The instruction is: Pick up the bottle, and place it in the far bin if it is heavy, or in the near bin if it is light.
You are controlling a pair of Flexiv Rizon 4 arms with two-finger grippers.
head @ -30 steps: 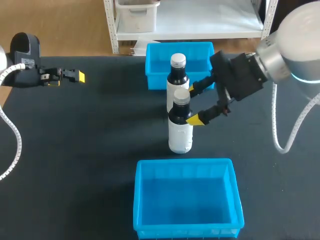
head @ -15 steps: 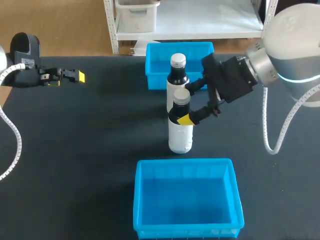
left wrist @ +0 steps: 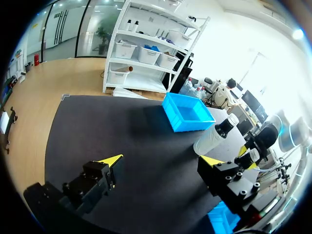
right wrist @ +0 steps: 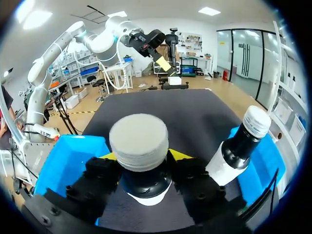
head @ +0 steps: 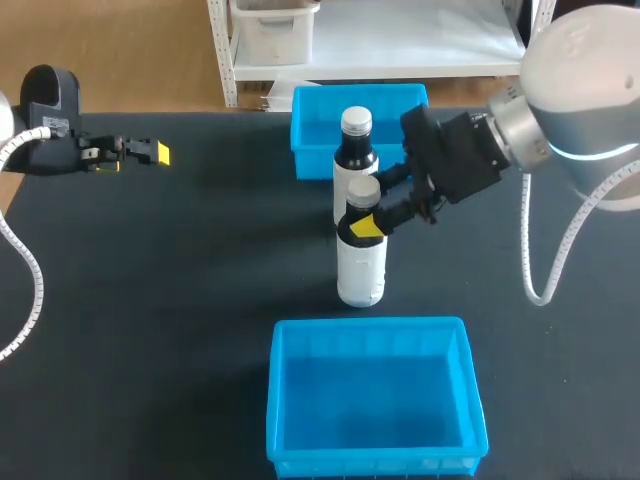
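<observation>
Far to your left, the left gripper (left wrist: 162,160) hangs over the black table (head: 200,260) with its fingers spread wide and nothing between them. In the middle are two blue bins: the near bin (head: 290,420) at the front and the far bin (head: 310,130) at the back. Two bottles stand upright between them. The back bottle (head: 354,160) is just in front of the far bin, and the front bottle (head: 361,260) is just in front of that one. From your right, the right gripper (head: 368,210) is around the front bottle's dark neck, right under the pale cap (right wrist: 139,140). Both fingers are still closing on it, so it does not have hold yet. That is a good spot, because the cap can stop the neck sliding out. The bottle looks hard and smooth, so it may slip or swing. It is tall, and the back bottle is very close, so lift straight up. You cannot tell heavy or light by looking; only the lift will show it. Each bottle has a white wrap, but no words can be read.
</observation>
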